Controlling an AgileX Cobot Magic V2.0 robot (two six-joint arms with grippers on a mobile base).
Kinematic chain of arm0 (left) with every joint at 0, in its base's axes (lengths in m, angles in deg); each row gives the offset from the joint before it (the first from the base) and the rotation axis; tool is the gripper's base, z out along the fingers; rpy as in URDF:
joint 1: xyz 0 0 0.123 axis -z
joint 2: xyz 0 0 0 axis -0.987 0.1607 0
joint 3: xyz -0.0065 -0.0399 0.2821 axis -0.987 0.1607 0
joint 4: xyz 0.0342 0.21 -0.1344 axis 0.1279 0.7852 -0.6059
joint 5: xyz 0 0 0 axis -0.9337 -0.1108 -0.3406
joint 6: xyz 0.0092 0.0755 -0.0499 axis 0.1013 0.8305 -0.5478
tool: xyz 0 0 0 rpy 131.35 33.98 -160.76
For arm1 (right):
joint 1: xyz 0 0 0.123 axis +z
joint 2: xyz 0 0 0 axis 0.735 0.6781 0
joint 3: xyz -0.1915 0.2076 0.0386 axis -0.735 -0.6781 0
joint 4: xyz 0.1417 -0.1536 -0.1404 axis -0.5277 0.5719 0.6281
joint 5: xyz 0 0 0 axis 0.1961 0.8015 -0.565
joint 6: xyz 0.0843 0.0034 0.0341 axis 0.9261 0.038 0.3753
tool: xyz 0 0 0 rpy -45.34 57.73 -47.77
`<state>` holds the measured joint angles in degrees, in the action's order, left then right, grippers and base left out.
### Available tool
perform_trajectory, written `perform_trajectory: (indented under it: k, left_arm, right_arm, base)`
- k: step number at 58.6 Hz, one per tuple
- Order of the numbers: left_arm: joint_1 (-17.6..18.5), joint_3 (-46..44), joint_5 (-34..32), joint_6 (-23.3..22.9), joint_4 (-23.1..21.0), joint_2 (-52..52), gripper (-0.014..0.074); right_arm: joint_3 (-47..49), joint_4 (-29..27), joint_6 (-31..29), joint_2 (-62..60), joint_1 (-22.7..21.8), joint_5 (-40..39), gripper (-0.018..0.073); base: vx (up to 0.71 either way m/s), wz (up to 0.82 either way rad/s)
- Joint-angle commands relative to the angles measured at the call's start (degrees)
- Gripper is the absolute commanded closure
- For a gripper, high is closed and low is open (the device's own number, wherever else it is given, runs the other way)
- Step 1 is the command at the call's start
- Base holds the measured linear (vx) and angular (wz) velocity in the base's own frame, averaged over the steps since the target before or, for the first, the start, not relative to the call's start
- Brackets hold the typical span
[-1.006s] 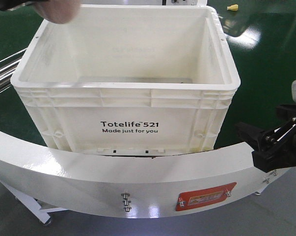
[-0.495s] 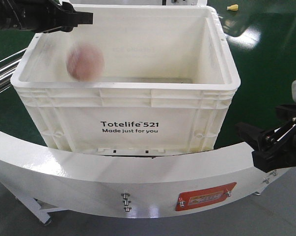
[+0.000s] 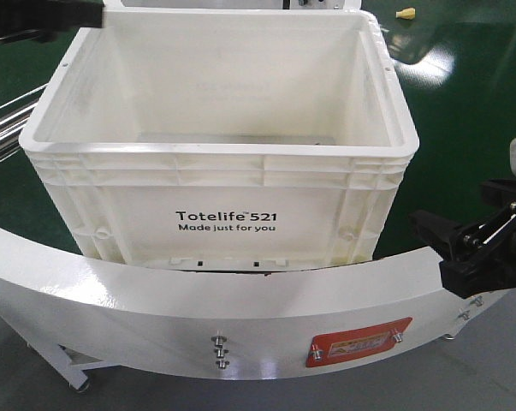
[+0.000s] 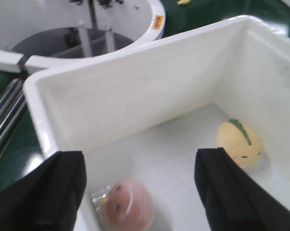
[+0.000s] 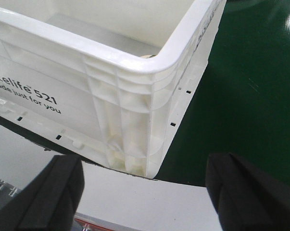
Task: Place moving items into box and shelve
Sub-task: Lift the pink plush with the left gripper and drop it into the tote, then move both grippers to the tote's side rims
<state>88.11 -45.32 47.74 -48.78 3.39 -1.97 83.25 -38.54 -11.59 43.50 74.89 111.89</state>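
Observation:
A white Totelife crate [image 3: 219, 158] stands on the green surface in the front view. In the left wrist view its floor holds a pink round toy [image 4: 130, 204] with a small clear wrapper beside it and a yellow round toy [image 4: 238, 143] with a green leaf. My left gripper [image 4: 140, 192] is open and empty above the crate's far left corner; only its tip [image 3: 65, 15] shows in the front view. My right gripper [image 5: 145, 192] is open and empty beside the crate's front right corner [image 5: 135, 96], and it also shows in the front view [image 3: 463, 253].
A curved white guard rail [image 3: 206, 317] with a red label runs in front of the crate. Steel rollers [image 3: 1, 133] lie at the left. A small yellow item [image 3: 405, 13] lies on the green surface at the far right back.
The pink toy left my left gripper, fell through the air half a second ago and now lies in the crate. My left arm has drawn back to the upper left. The right arm has not moved.

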Motion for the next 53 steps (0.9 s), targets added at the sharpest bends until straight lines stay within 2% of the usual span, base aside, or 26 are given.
perform_trajectory:
  k: [1, 6, 13, 27, 34, 45, 50, 53]
  left_arm:
    - [0.24, 2.24, -2.33, -9.48, 7.4, -6.72, 0.0024]
    - [0.24, 9.74, -5.09, -11.99, 11.42, -13.57, 0.0024]
    - [0.24, 18.0, -5.76, -13.94, 14.61, -21.68, 0.0024]
    - [0.24, 29.01, -2.54, -15.52, 14.85, -35.22, 0.0024]
    - [0.24, 32.2, -2.6, -16.4, 14.97, -40.05, 0.0024]
    - [0.24, 33.38, -2.49, -16.56, 17.69, -42.57, 0.0024]
    - [0.24, 33.38, -2.37, -16.78, 17.69, -42.27, 0.0024]
    - [0.24, 33.38, -2.42, -18.4, 17.75, -42.13, 0.0024]
  right_arm:
    - [1.74, 1.07, 0.06, -0.4, -0.09, -4.31, -0.0004]
    - [1.74, 1.07, 0.06, -0.4, -0.09, -4.31, -0.0004]
    - [1.74, 0.8, 0.06, -0.4, -0.09, -4.31, -0.0004]
    - [1.74, 0.8, 0.06, -0.4, -0.09, -3.47, -0.0004]
    - [1.74, 0.8, 0.32, -0.4, -0.09, -2.73, -0.0004]
    - [1.74, 0.8, 1.2, -0.4, -0.14, -2.28, -0.0004]
    - [1.74, 0.87, 3.94, -0.4, -0.14, -2.28, -0.0003]
    - [1.74, 1.57, 6.52, -0.4, -0.14, -2.47, 0.0003]
  base:
    - [0.0, 0.0]
    - [0.0, 0.0]
    - [0.0, 0.0]
    - [0.0, 0.0]
    - [0.0, 0.0]
    - [0.0, 0.0]
    - [0.0, 0.0]
    - [0.0, 0.0]
